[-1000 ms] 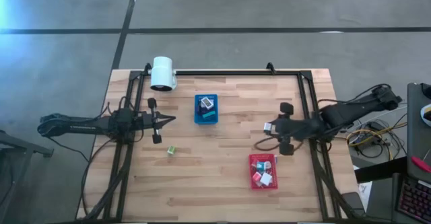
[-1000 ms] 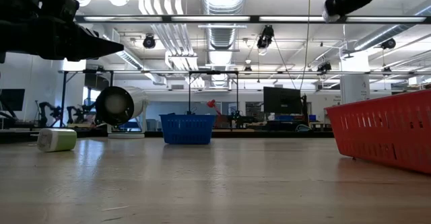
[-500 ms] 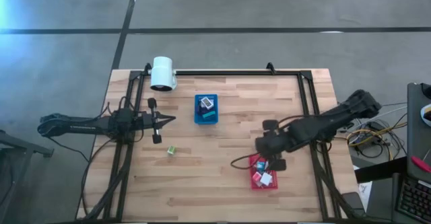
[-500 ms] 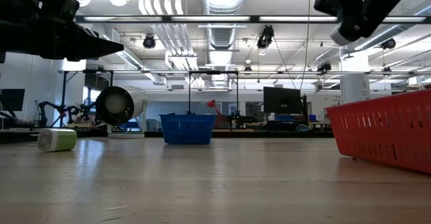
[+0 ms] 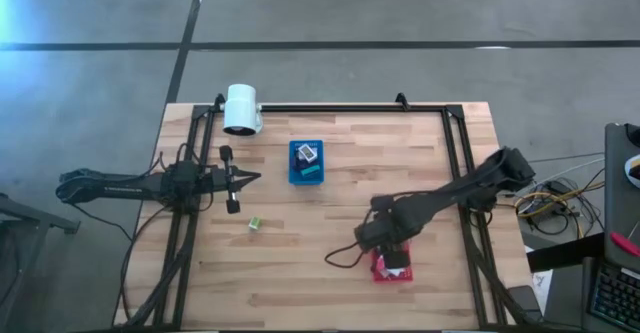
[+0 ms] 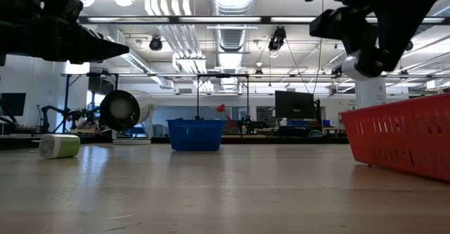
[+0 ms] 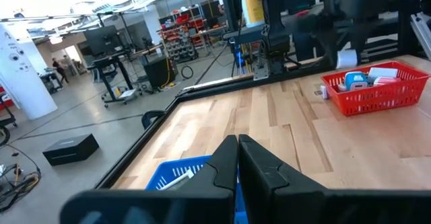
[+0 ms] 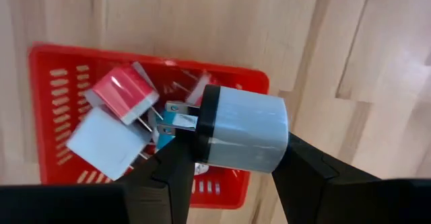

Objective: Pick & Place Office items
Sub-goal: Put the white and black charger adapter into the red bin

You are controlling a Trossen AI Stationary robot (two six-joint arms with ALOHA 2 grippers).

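The right tool (image 8: 229, 167) is gripping a white plug adapter (image 8: 244, 136) above the red tray (image 8: 47, 103) at lower right. One green item (image 5: 254, 224) is lying loose on the worktop (image 5: 300, 263); the left tool (image 7: 237, 158) is waiting shut, empty, at left.

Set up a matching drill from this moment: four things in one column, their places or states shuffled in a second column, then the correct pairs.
Things
1. light blue plug block
2. green block
3. left pincer
4. blue tray

Places or states
A. lying alone on the bare table
B. shut, holding nothing
C. held in the right pincer above the red tray
D. near the table's middle, with items inside

Pairs: 1-C, 2-A, 3-B, 4-D
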